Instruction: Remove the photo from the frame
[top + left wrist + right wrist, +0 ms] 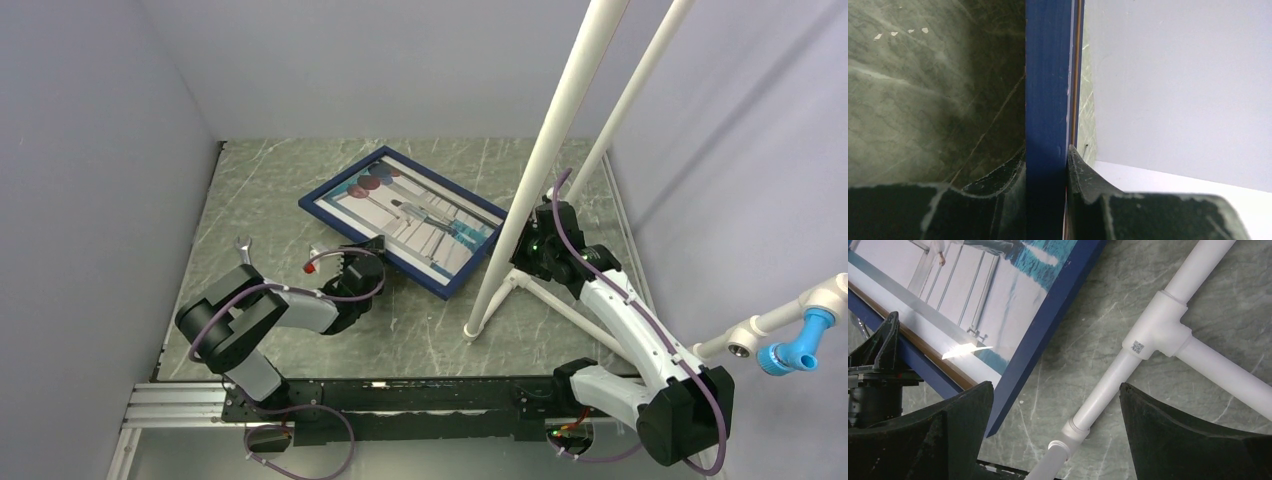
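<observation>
The navy-blue frame (pixel 477 255) is held slantwise over the middle of the table, picture side up. The photo (pixel 420 215) sits inside it, with red and blue balls at its far left end. My left gripper (pixel 362 250) is shut on the frame's near long side. In the left wrist view the blue frame edge (pixel 1048 90) runs straight between the jaws of my left gripper (pixel 1047 170). My right gripper (pixel 535 243) is open and empty at the frame's right end, beside its corner (pixel 1048 325). The right wrist view shows the photo (pixel 993 295) and my right gripper (pixel 1058 425) above white pipes.
A white pipe stand (pixel 545 150) rises just right of the frame, and its foot pipes (pixel 1158 335) lie under my right gripper. A small silver wrench (pixel 243 247) lies left of the left arm. Grey walls close in the table on three sides.
</observation>
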Motion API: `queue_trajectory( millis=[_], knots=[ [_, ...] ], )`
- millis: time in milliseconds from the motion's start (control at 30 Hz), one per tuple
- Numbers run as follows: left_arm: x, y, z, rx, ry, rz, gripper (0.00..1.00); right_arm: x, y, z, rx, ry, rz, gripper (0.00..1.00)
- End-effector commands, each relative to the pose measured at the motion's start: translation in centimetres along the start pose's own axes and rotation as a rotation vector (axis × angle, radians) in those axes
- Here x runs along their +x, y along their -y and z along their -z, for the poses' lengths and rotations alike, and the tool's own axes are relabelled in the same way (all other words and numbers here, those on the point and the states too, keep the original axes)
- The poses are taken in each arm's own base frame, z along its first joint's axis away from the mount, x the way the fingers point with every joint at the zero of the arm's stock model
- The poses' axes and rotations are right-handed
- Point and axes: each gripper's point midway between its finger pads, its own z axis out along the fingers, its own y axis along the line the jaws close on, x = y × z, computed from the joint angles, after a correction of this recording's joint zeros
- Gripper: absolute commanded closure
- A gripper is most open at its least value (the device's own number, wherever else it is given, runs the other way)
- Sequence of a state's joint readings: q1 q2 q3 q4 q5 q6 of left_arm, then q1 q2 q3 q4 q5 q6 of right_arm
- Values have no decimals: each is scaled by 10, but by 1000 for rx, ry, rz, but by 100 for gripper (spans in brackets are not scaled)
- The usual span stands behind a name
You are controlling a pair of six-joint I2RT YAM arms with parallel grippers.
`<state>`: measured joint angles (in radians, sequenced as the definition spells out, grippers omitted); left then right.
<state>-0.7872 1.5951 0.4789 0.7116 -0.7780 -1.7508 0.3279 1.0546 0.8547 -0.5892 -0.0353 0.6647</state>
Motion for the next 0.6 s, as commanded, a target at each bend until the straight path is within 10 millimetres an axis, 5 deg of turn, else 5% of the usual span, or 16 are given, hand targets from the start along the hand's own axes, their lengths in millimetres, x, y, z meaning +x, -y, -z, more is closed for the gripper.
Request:
queue_trajectory(
  millis=[0,333,567],
  knots=[
    [8,-23,0,-78,-4,-34,100,1,-3,1,-26,5,9,2],
    [32,-26,-5,-78,-60,-66,97,2,3,4,-6,14,33,2],
    [35,-30,6,-119,-149,-226,46,4,6,1,-5,9,54,2]
  ],
)
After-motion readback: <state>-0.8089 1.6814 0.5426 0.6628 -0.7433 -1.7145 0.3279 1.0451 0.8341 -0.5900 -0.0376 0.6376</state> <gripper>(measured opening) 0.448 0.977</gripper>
